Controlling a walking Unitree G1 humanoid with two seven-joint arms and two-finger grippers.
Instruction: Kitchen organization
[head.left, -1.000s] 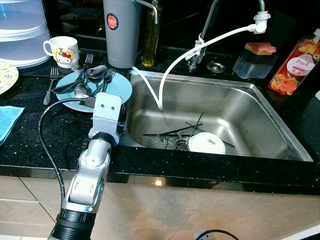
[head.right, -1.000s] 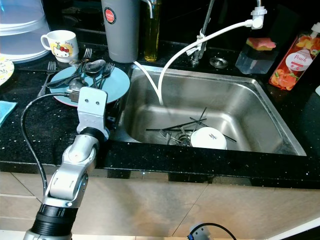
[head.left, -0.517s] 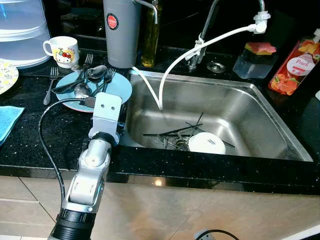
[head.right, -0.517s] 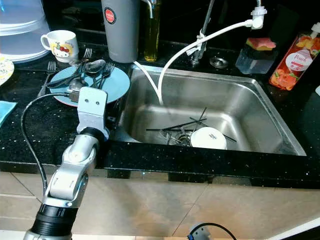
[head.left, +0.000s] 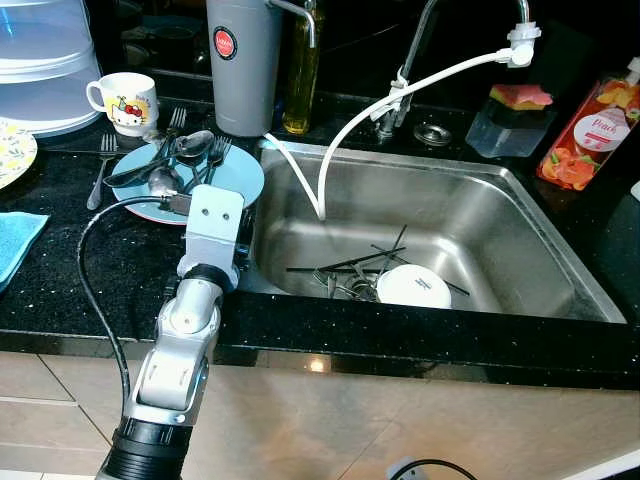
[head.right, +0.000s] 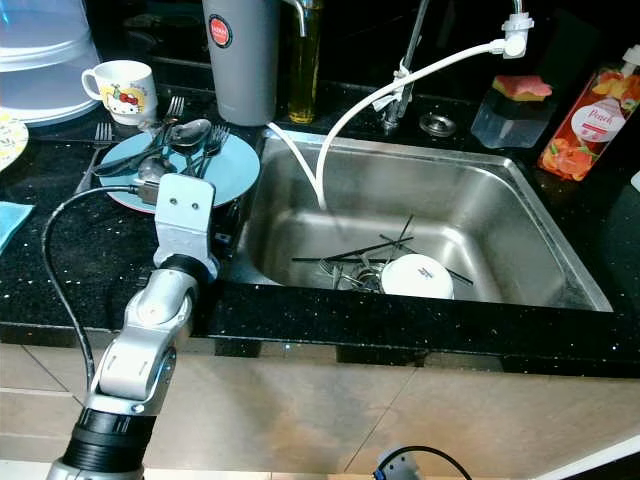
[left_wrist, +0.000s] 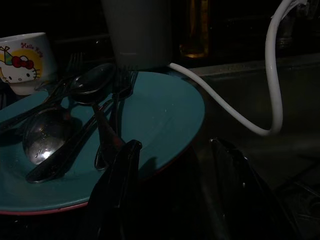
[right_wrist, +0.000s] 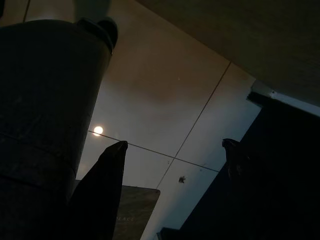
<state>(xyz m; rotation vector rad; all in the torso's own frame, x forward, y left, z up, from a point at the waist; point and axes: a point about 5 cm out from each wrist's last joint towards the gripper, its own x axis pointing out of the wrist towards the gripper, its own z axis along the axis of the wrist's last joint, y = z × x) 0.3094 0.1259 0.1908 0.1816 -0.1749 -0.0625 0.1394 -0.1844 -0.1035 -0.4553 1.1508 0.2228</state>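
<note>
A blue plate lies on the black counter left of the sink and carries several spoons and forks. My left arm reaches over the counter to the plate's near edge. In the left wrist view my left gripper is open, its fingers just short of the plate, holding nothing. In the steel sink lie a white bowl upside down and dark chopsticks with cutlery. My right gripper hangs open above the floor tiles.
A cartoon mug, a grey jug and an oil bottle stand behind the plate. A white hose runs from the tap into the sink. A loose fork, blue cloth, sponge and soap bottle rest on the counter.
</note>
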